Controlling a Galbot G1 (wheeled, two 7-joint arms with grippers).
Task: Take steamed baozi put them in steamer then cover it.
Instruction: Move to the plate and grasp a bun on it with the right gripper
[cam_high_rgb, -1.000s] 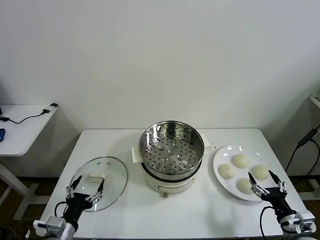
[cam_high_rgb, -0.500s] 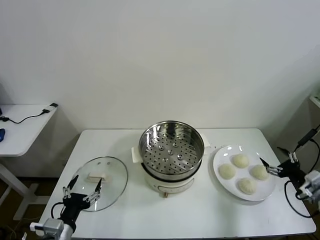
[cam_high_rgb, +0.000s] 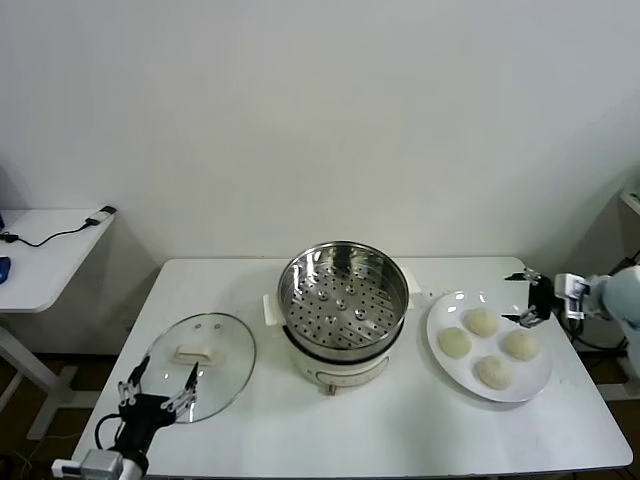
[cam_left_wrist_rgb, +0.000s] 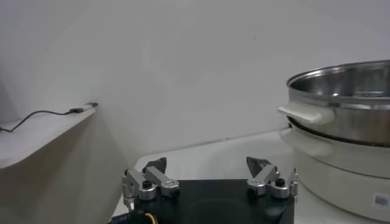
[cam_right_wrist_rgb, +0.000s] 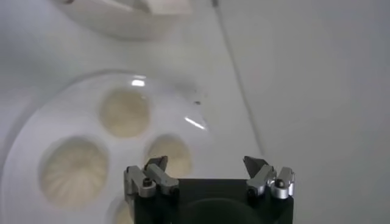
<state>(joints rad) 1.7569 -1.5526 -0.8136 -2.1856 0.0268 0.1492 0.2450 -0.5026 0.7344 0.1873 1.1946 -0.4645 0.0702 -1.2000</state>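
Observation:
Several cream-white baozi (cam_high_rgb: 481, 322) lie on a white plate (cam_high_rgb: 455, 375) at the table's right; in the right wrist view they show as pale rounds (cam_right_wrist_rgb: 125, 112). My right gripper (cam_high_rgb: 522, 298) hangs open and empty just beyond the plate's far right rim, above the table. The shiny steamer (cam_high_rgb: 343, 300) stands empty on its white base in the middle, and also shows in the left wrist view (cam_left_wrist_rgb: 347, 91). The glass cover (cam_high_rgb: 200, 365) lies flat at the left with its white handle up. My left gripper (cam_high_rgb: 156, 386) is open and empty, raised above the cover's near edge.
A white side table (cam_high_rgb: 45, 255) with a cable stands apart on the left. Dark cables (cam_high_rgb: 605, 285) hang by the table's right edge. The steamer's white side handle (cam_left_wrist_rgb: 304, 112) sticks out toward the cover.
My right gripper has swung from the table's front right corner back to the plate's far right side. My left gripper has barely moved.

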